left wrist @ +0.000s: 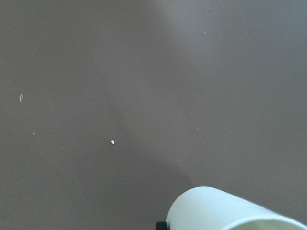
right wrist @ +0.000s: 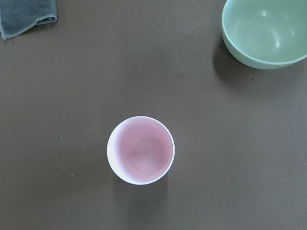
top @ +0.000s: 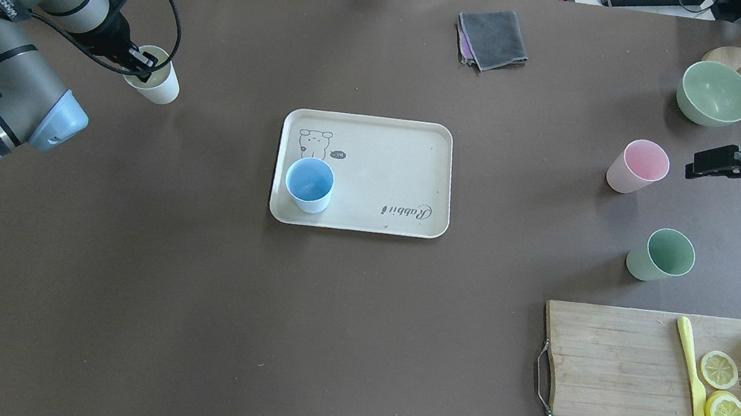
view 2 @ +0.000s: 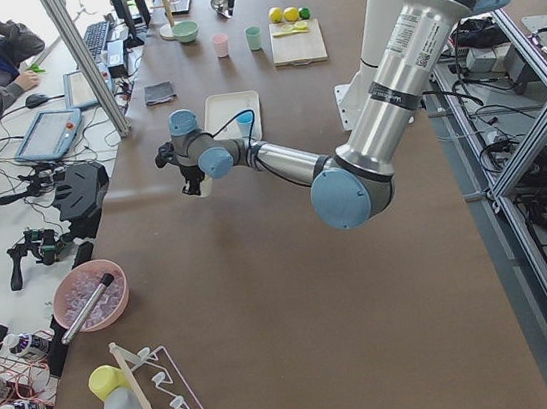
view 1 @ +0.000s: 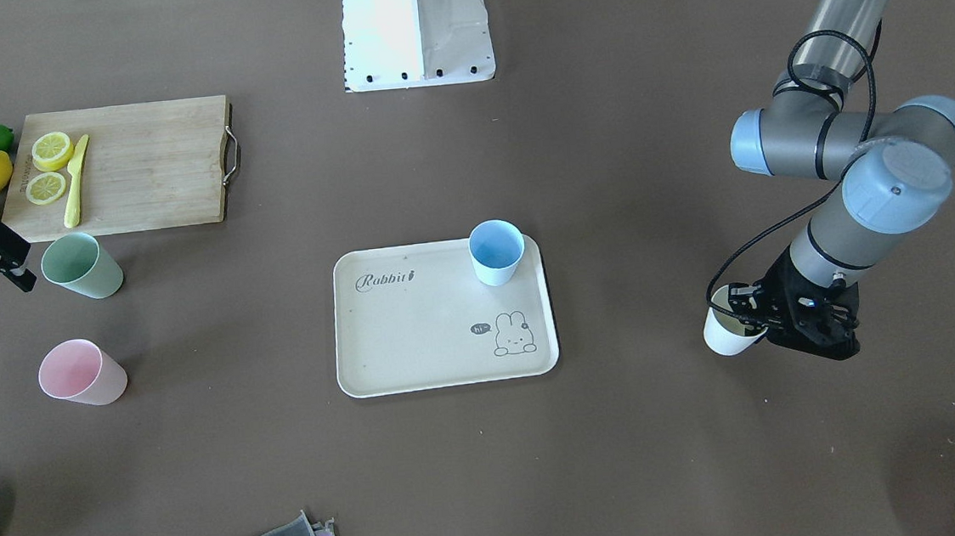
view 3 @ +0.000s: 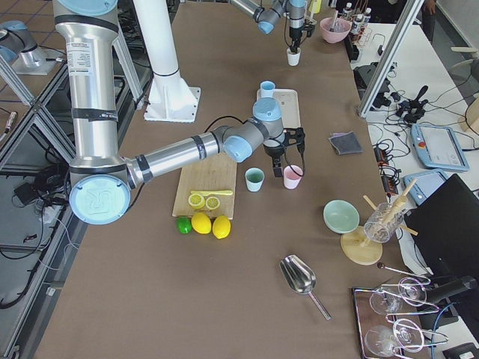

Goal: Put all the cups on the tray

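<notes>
Overhead exterior: white cup (top: pixel 160 89) in left end effector (top: pixel 144 61); wrist-mounted, cup alone.

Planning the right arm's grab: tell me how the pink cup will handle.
The pink cup looks empty and thin-walled, so probably light. Its matte finish should resist slipping. Tapered to a narrow base, it may tip if nudged sideways.
</notes>
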You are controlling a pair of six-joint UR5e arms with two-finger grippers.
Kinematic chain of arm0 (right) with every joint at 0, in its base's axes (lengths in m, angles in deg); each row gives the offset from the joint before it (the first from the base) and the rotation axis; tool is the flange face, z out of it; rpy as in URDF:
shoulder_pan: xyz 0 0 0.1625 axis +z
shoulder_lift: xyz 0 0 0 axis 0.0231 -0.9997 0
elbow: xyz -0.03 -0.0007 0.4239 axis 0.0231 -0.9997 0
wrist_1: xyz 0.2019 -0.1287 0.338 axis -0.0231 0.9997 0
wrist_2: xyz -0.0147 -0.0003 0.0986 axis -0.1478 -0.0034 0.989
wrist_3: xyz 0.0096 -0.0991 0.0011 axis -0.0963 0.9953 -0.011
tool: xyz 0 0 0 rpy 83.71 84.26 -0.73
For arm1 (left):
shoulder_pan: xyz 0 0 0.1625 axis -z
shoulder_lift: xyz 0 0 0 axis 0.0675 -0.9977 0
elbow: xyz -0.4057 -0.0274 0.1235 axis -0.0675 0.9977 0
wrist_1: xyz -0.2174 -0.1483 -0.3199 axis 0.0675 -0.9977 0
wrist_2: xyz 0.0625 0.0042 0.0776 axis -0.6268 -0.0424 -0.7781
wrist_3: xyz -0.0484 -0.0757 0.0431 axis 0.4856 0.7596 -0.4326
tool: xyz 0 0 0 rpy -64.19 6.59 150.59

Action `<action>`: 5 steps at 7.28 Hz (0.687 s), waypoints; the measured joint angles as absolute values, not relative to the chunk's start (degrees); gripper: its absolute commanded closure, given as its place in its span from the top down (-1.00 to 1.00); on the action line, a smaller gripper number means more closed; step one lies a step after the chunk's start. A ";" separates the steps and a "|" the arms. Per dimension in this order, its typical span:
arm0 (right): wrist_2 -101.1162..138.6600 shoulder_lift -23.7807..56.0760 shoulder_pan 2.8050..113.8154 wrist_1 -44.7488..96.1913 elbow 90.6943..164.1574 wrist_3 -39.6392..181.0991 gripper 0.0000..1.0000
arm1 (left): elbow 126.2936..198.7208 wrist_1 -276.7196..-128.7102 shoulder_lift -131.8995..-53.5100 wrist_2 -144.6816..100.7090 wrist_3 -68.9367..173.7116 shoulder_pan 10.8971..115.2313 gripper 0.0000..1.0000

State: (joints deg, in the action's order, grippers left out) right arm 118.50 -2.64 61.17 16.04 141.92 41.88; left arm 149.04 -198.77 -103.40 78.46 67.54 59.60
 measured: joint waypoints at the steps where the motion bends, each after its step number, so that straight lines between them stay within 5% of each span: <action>1: 118.50 -2.64 61.17 16.04 141.92 41.88 1.00 | 150.19 -197.70 -104.82 78.47 71.34 58.85 -1.00; 5: 117.66 -2.70 60.30 16.11 141.53 42.31 1.00 | 150.27 -197.25 -113.90 75.89 92.10 49.00 -1.00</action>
State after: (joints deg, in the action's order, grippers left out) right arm 117.66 -2.70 60.30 16.11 141.53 42.31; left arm 150.27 -197.25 -113.90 75.89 92.10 49.00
